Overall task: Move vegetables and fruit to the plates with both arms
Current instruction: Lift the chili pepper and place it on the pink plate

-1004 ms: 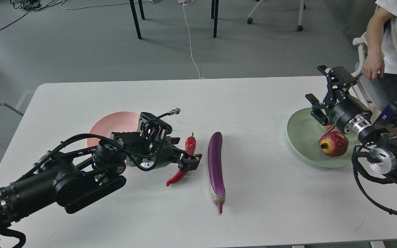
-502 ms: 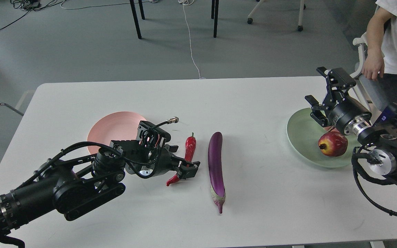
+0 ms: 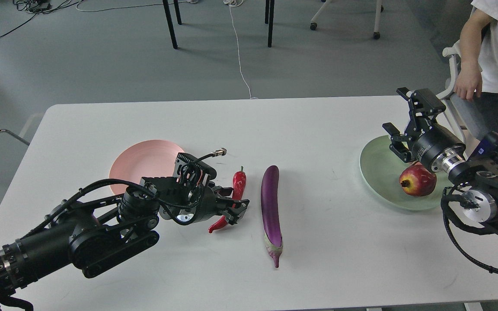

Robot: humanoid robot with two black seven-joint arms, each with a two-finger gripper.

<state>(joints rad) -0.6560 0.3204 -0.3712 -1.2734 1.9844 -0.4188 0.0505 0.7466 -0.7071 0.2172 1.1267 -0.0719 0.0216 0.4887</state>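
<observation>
The red chili pepper lies on the white table, just right of the pink plate. My left gripper has its fingers pressed on either side of the chili's middle, and the chili still rests on the table. The purple eggplant lies to the right of the chili, untouched. The dark-red pomegranate sits on the pale green plate. My right gripper is open and empty above the plate's far side. The yellow-green fruit is hidden behind the right arm.
A person stands at the table's right end, one hand on a chair. The green plate lies near the table's right edge. Table legs and cables are on the floor beyond the far edge.
My left gripper's fingers have narrowed onto the chili and the wrist has dropped slightly. The chili has not moved. My right gripper has shifted a little down over the green plate.
</observation>
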